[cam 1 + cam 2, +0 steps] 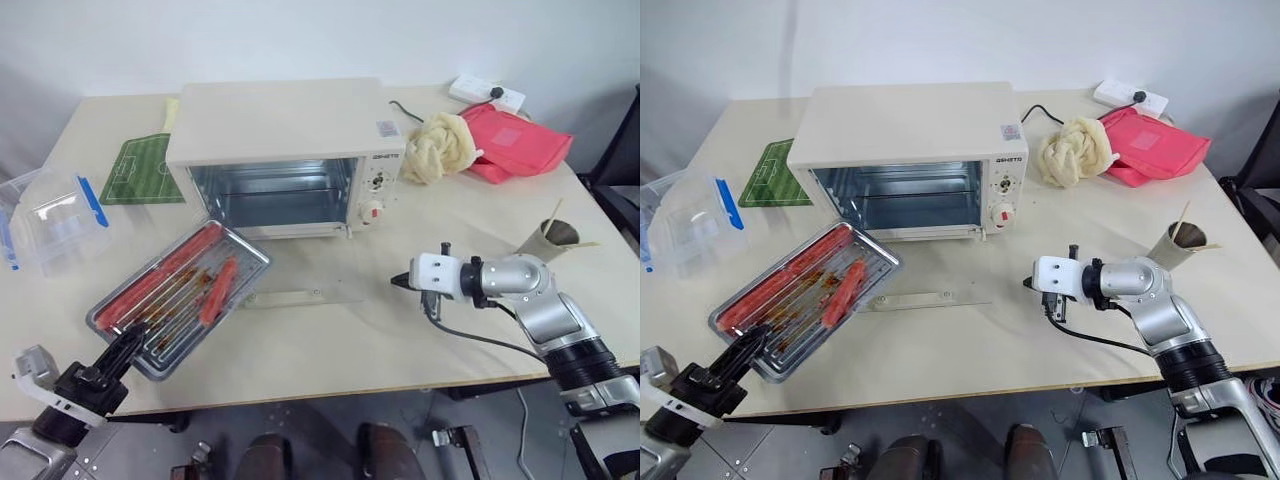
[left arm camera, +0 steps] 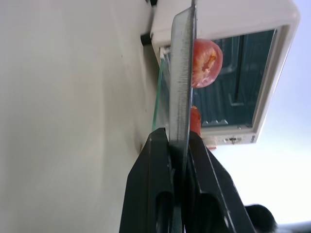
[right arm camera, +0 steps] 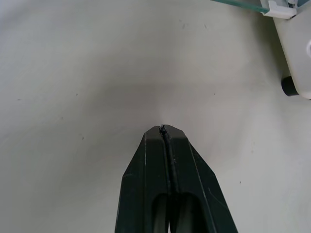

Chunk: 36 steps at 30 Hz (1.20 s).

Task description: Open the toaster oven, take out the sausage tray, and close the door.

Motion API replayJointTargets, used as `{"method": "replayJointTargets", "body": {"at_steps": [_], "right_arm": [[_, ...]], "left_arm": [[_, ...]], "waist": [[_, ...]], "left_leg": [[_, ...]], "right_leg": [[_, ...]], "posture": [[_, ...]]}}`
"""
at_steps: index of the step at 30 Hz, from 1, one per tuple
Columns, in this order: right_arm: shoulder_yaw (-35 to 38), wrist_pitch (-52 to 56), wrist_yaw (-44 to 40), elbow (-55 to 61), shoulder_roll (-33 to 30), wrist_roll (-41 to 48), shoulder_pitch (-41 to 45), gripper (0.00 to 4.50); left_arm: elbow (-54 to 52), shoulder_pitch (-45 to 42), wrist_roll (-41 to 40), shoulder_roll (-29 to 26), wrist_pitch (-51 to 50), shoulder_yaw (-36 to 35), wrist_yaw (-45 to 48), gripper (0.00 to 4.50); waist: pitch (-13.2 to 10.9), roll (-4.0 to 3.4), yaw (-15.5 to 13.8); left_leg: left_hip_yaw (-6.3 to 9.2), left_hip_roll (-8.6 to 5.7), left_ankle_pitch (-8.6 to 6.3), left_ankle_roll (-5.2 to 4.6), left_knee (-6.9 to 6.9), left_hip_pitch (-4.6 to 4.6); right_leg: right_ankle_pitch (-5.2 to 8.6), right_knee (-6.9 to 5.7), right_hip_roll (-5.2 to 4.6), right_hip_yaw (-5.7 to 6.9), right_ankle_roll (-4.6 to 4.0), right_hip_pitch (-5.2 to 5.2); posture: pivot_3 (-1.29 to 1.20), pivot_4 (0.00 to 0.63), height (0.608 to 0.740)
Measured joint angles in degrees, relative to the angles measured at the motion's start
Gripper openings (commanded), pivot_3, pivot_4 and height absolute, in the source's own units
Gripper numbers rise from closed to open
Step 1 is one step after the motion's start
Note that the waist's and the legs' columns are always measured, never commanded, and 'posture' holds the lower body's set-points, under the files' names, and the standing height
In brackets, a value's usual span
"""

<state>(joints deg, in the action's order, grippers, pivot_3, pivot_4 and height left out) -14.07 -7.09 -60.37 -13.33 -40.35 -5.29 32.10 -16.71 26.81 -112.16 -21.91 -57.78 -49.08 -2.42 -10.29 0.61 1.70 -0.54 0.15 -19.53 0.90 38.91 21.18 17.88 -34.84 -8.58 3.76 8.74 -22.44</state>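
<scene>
Left gripper (image 1: 122, 347) at the near left is clamped on the near rim of the sausage tray (image 1: 180, 297), which is held outside the toaster oven (image 1: 285, 160) above the table (image 1: 330, 340), partly over the lowered door (image 1: 300, 295). Right gripper (image 1: 398, 283) hangs right of the door, pinched shut, empty. Judgement: move the tray level and clear of the glass before lifting the door by its edge. Left wrist view shows the rim pinched edge-on, cavity behind; head views show the sausages' layout.

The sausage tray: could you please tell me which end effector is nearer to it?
Left. The left end effector grips the sausage tray by its near rim; the right end effector hovers well off, beyond the open door.
</scene>
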Motion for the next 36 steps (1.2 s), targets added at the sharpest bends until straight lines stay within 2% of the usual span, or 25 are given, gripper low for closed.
{"method": "replayJointTargets", "body": {"at_steps": [10,19,29,36], "right_arm": [[-1.0,-4.7,0.3,-6.8,3.6,-0.7,3.0,0.04],[-1.7,-4.1,-0.8,-6.4,8.5,0.1,3.9,0.04],[-3.1,1.7,-3.1,0.3,10.0,2.8,4.4,0.04],[-3.0,6.2,-3.0,4.3,10.7,5.2,7.3,0.04]], "left_arm": [[-6.1,9.6,0.0,6.4,5.6,-3.4,2.3,0.0],[-8.1,10.2,0.0,8.3,10.1,-5.0,2.7,0.0],[2.4,9.2,0.0,4.8,6.1,-14.1,3.6,0.0],[6.9,6.8,0.0,5.6,2.5,-15.1,3.8,0.0]], "waist": [[0.1,0.17,0.1],[0.1,0.16,0.0],[0.0,0.05,-0.1],[0.0,0.03,-0.1]], "left_leg": [[-0.16,0.32,-0.05,0.03,0.06,-0.15],[-0.24,0.57,-0.14,0.17,0.06,-0.1],[-0.23,0.57,-0.21,0.1,0.07,0.0],[-0.23,0.6,-0.27,0.14,0.06,0.0]], "right_leg": [[-0.07,0.07,0.15,0.0,-0.38,0.06],[-0.07,0.12,0.36,0.03,-0.51,-0.04],[-0.07,0.18,0.38,0.06,-0.53,-0.09],[-0.07,0.18,0.36,0.07,-0.52,-0.12]], "posture": [[0.0,0.15,0.74],[0.0,0.15,0.74],[0.0,0.15,0.74],[0.0,0.15,0.74]]}}
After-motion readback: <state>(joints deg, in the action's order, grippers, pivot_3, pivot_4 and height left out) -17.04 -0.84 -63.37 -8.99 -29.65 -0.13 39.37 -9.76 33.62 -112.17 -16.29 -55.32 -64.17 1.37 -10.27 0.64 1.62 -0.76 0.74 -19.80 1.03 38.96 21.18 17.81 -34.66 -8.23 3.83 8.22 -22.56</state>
